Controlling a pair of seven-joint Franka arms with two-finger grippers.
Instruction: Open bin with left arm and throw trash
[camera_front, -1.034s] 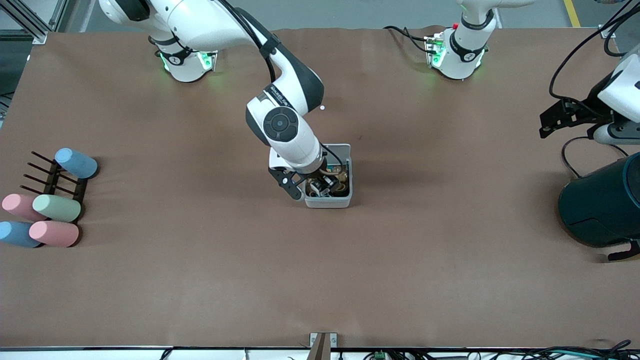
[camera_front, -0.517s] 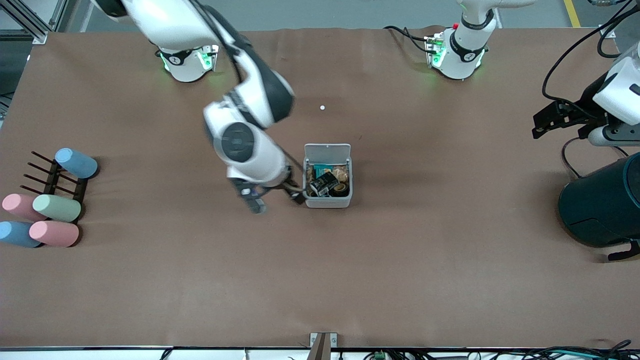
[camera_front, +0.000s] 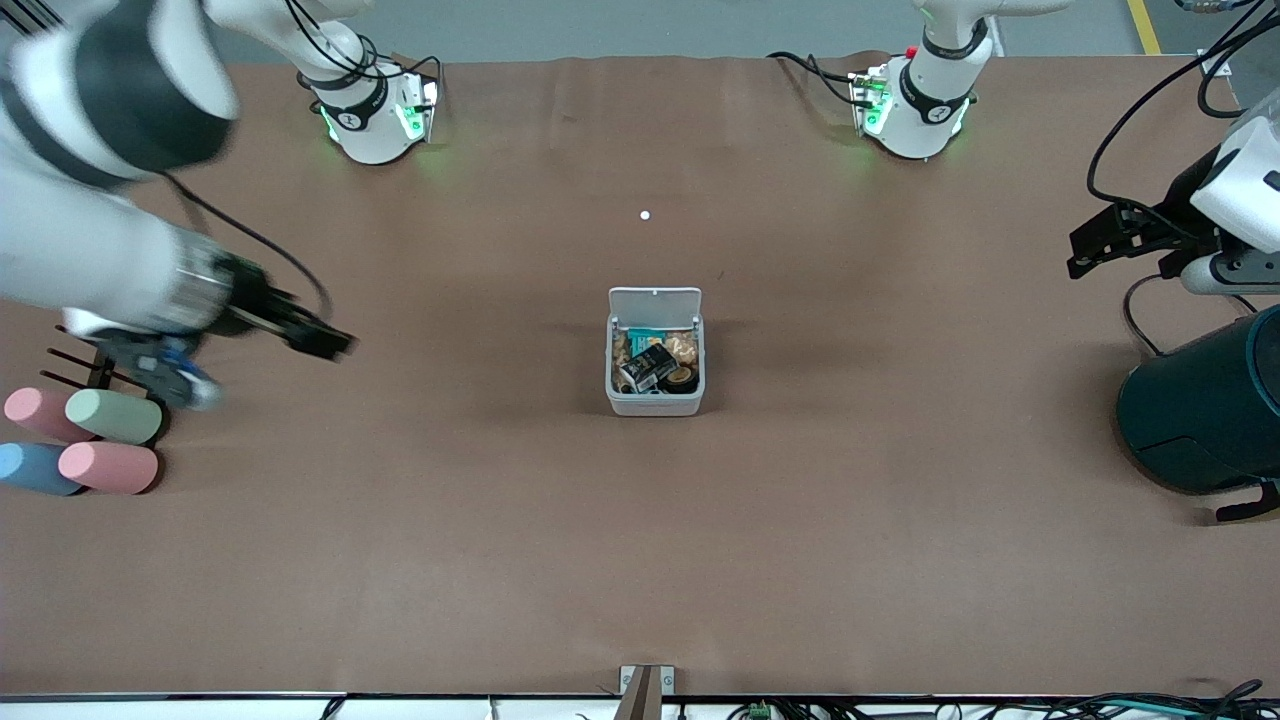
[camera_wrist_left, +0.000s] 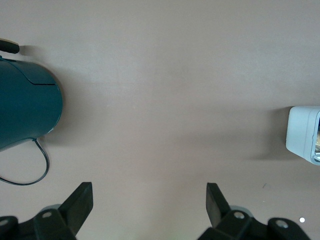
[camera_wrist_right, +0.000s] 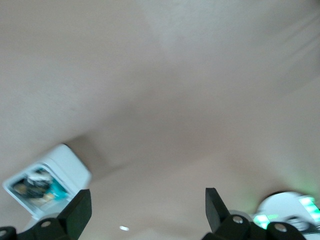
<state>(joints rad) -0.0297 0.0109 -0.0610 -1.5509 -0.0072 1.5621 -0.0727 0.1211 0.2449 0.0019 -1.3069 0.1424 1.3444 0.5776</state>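
Note:
An open white box stands mid-table. Inside lie the black packet (camera_front: 648, 367), the dark tape ring (camera_front: 682, 379) and a lumpy pale paper scrap (camera_front: 685, 348). My right gripper (camera_front: 268, 368) is open and empty, over the table toward the right arm's end, well away from the box. My left gripper (camera_front: 1085, 250) is open and empty, over the left arm's end of the table. The box also shows in the left wrist view (camera_wrist_left: 302, 132) and in the right wrist view (camera_wrist_right: 50, 175), far from either gripper (camera_wrist_left: 148, 192) (camera_wrist_right: 146, 197).
A big dark teal container (camera_front: 1200, 410) lies at the left arm's end, also seen in the left wrist view (camera_wrist_left: 25, 102). Pastel cylinders (camera_front: 100, 420) and a black rack (camera_front: 100, 355) sit at the right arm's end. A tiny white dot (camera_front: 645, 215) lies on the table.
My right gripper has left the white box and swung fast toward the right arm's end. The trash stays in the open white box. The left arm has barely moved.

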